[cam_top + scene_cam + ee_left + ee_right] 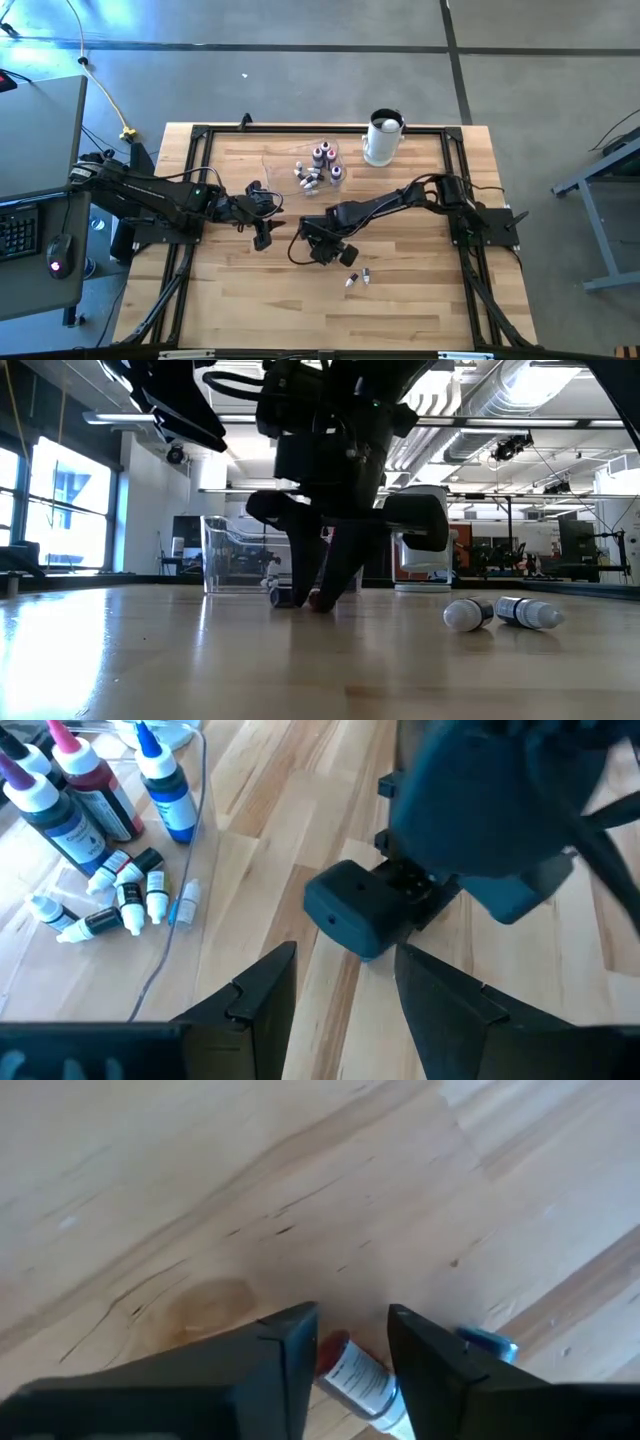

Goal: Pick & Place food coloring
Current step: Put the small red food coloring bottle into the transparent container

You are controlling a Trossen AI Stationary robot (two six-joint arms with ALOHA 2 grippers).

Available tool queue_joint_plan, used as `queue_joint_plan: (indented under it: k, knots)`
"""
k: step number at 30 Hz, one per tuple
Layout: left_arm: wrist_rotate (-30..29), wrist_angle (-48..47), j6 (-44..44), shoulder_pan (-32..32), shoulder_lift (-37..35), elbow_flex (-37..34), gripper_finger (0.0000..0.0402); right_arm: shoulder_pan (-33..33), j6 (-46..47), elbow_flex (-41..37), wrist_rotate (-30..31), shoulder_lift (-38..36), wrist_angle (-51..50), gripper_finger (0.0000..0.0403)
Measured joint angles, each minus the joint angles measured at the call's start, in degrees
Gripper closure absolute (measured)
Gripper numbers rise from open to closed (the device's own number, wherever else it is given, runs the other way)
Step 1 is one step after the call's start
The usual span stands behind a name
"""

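**Small, light and round: a bottle lying between the right claw's fingers**

The bottle in hand (352,1380) is a tiny dropper bottle with a white label and a red end, lying on its side on the counter (200,1180). It sits between the fingers of the right claw (352,1342), which are down at the wood on either side of it; they have not visibly pinched it, so I read them as parted around the bottle, not yet gripping. A blue-capped one (484,1344) lies just beside it.

Judged by looks, these bottles are very light, smooth plastic and round in section, so one on its side will likely roll or squirt away if the fingers close off-centre. The labelled body is the best place to take hold, squarely across its width; the tapered tip offers little to grip. Soft walls may give a little, so a gentle squeeze should do.

Two more small bottles (357,279) lie on the counter near the right claw (325,250), toward the front edge. The main cluster of food coloring (318,168) stands and lies farther back, inside a clear plastic container (238,555), with a large white cylinder (383,138) to its right.

The left claw (345,985) hovers near the middle of the counter, fingers spread and holding nothing, looking toward the right arm.
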Motion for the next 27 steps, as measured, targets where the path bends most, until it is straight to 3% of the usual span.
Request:
queue_joint_plan:
  k: [4, 9, 18, 23, 27]
  knots:
    - [0.43, 0.02, 0.00, 0.01, 0.00, 0.00, 0.0234, -0.38, 3.13, -0.02, -0.10, 0.00, 0.06, 0.0304]
    - [0.41, 0.00, -0.02, 0.01, 0.00, 0.00, 0.0234, 0.56, 2.60, 0.00, -0.83, -0.35, 0.31, 0.0294]
    - [0.39, -0.02, -0.48, 0.01, 0.00, 0.00, 0.0234, 3.18, 1.27, -0.04, 7.93, -1.93, -3.85, 0.0241]
    - [0.65, 0.02, -0.56, -0.01, 0.00, 0.00, 0.0234, 2.83, -1.77, 0.02, 5.14, -2.14, -9.20, 0.0224]
    - [0.70, 0.02, -1.26, -0.01, 0.00, 0.00, 0.0234, 1.81, -5.91, -0.06, 3.98, -2.14, -6.81, 0.0229]
